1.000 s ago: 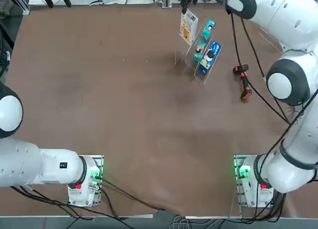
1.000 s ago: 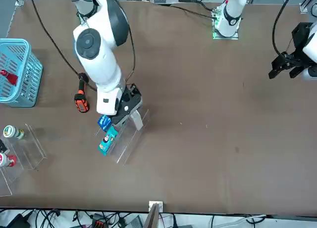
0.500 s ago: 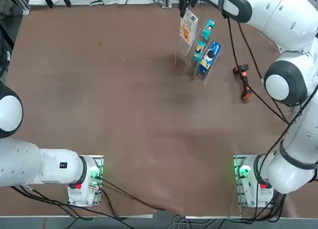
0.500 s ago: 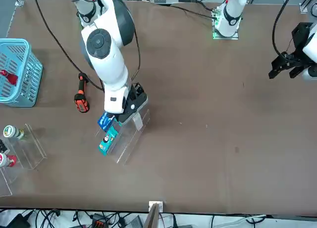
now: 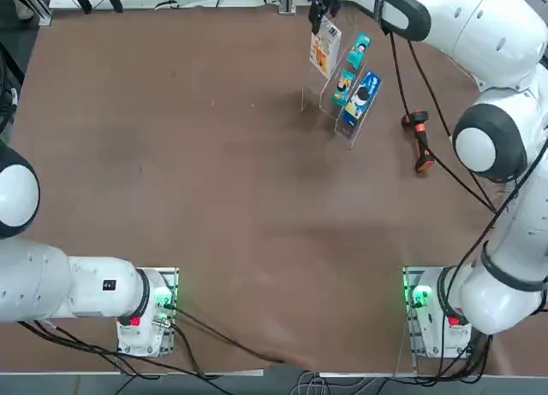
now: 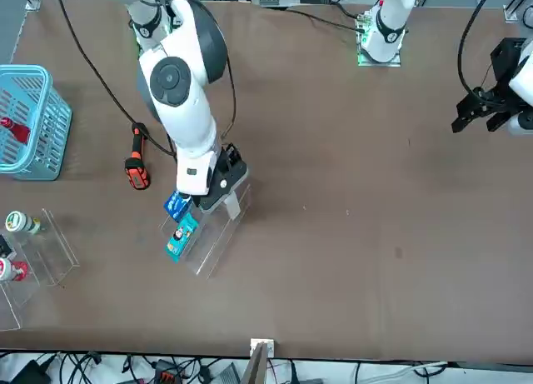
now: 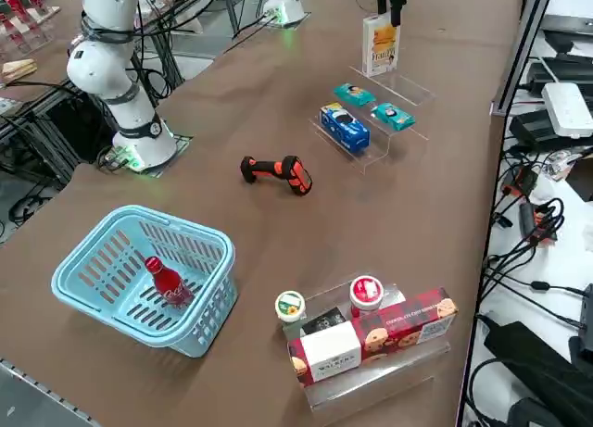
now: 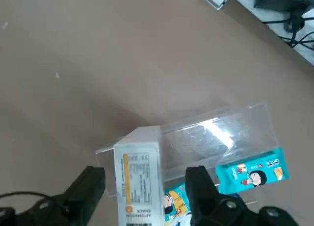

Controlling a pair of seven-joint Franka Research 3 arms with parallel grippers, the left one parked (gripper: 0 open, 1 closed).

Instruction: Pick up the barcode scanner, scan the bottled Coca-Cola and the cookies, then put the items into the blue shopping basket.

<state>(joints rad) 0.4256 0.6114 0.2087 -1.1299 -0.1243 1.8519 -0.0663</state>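
Note:
The cookies [image 8: 138, 181], a white box with yellow-orange print, stand upright on a clear acrylic stand [image 8: 216, 133]. My right gripper [image 8: 144, 174] is open over the box, one finger on each side with a gap to both. From overhead the gripper [image 5: 320, 7] sits at the far end of the cookies [image 5: 324, 47]. The barcode scanner [image 5: 419, 140] lies on the table to the right of the stand, untouched. The bottled Coca-Cola [image 7: 167, 281] lies inside the blue shopping basket [image 7: 209, 302], which is also at the left edge of the front view [image 6: 25, 70].
A blue packet [image 7: 344, 128] and two teal packets [image 7: 355, 94] sit on the same stand as the cookies. A second acrylic stand [image 7: 389, 371] near the basket holds two capped jars and flat boxes. Cables hang from my arm above the scanner.
My right arm has kept its wrist over the cookies box. The gripper has stayed open, and nothing on the table has moved.

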